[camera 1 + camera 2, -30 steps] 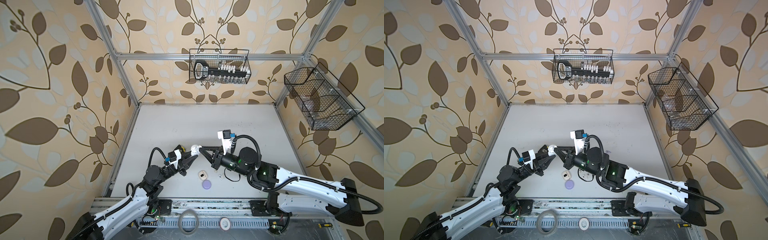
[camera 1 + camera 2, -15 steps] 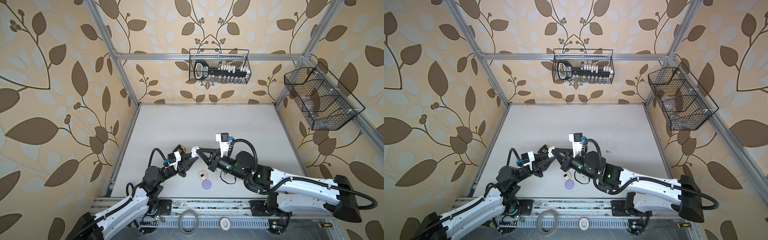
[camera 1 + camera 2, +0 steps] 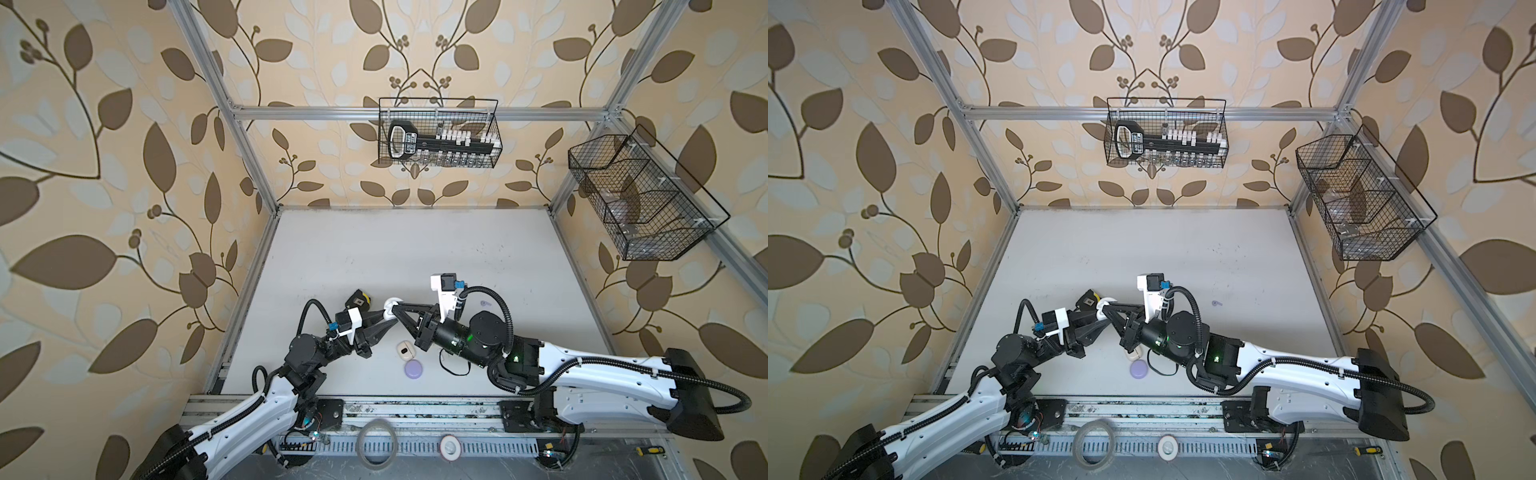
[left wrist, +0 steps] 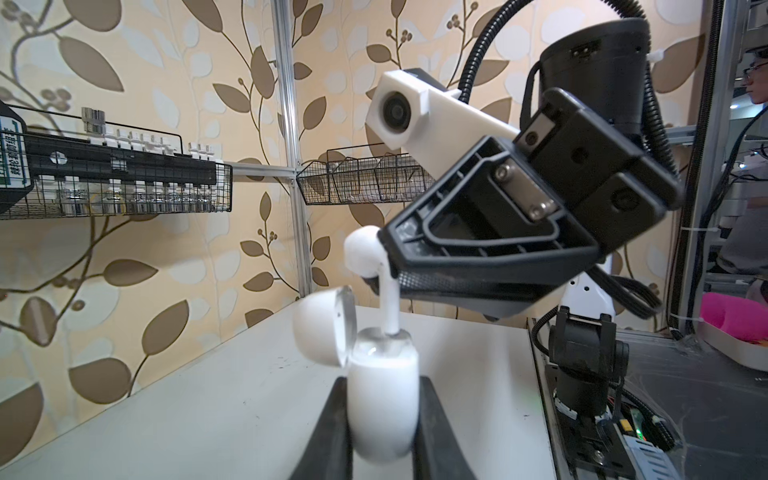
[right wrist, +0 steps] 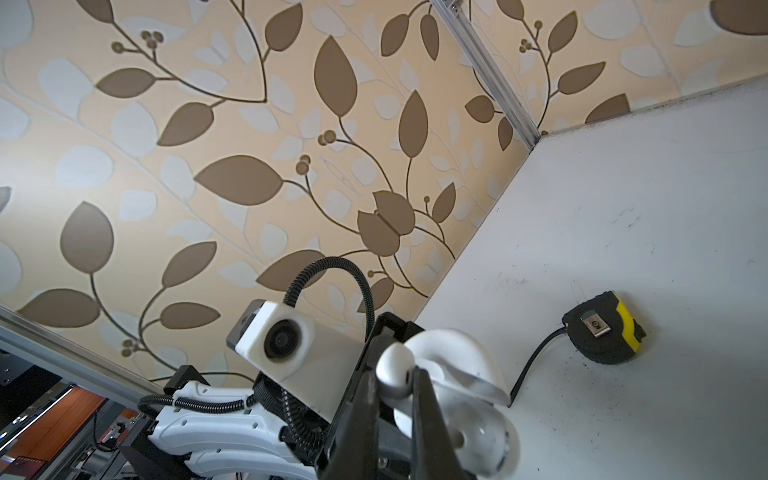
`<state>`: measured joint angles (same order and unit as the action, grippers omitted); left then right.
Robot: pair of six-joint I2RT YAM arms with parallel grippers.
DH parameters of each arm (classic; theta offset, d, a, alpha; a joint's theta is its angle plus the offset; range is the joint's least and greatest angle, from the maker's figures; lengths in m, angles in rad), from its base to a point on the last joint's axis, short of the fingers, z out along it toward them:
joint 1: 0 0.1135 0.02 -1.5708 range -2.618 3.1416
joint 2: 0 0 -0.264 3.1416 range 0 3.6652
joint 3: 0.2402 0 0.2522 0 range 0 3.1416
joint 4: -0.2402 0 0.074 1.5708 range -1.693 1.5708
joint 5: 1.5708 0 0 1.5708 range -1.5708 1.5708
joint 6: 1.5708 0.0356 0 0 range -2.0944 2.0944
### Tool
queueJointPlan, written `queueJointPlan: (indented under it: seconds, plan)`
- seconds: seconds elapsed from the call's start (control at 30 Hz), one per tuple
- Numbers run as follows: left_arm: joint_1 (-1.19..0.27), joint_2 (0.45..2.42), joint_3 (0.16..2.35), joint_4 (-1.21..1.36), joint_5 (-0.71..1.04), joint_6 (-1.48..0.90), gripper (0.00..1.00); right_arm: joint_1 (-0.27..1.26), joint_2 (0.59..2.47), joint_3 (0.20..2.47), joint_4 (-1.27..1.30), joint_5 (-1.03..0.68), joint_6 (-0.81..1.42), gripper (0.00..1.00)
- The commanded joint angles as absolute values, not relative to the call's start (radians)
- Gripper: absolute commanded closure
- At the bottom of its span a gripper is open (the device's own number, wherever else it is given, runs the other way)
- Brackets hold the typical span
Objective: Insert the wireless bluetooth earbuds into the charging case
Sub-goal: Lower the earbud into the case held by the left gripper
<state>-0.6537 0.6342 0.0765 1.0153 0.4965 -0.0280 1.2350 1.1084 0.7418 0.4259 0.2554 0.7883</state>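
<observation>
Your left gripper (image 4: 382, 380) is clamped on the lower body of the glossy white oval charging case (image 4: 382, 399), held upright and, as far as I can tell, clear of the pale grey table (image 3: 415, 249). The rounded lid (image 4: 320, 328) is flipped open to one side. Your right gripper (image 5: 395, 382) is pinched on the bulb of a small white stemmed earbud (image 4: 361, 249) straight above the case, and the stem tip (image 4: 390, 328) is at the mouth of a socket.

I'd push straight down along the stem, slow. It looks a touch tilted, so level it first or it'll jam on the socket rim. Don't slacken the left grip, and let go with the right only once the bulb seats.

The lid is close beside the right fingers, so watch it doesn't get knocked shut.

Nothing else is in the way:
- Two black wire baskets, one on the back wall (image 3: 438, 133) and one on the side wall (image 3: 648, 199), are well out of reach.
- A black and yellow tape measure (image 5: 602, 332) lies on the table just behind the case.
- A round lavender case (image 3: 414, 369) and a cream case (image 3: 405, 351) sit near the front edge.
- A tiny lavender earbud (image 3: 484, 303) lies by itself, off behind the right arm.
</observation>
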Motion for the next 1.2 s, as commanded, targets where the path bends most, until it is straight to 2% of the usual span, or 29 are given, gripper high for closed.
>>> queueJointPlan:
  seconds: [0.0, 1.17]
  plan:
    - [-0.655, 0.627, 0.074, 1.092, 0.527, -0.011, 1.0, 1.242, 1.105, 0.73, 0.448, 0.286, 0.79, 0.93]
    - [-0.655, 0.615, 0.072, 1.08, 0.519, -0.003, 1.0, 1.267, 1.092, 0.662, 0.453, 0.325, 0.835, 0.94]
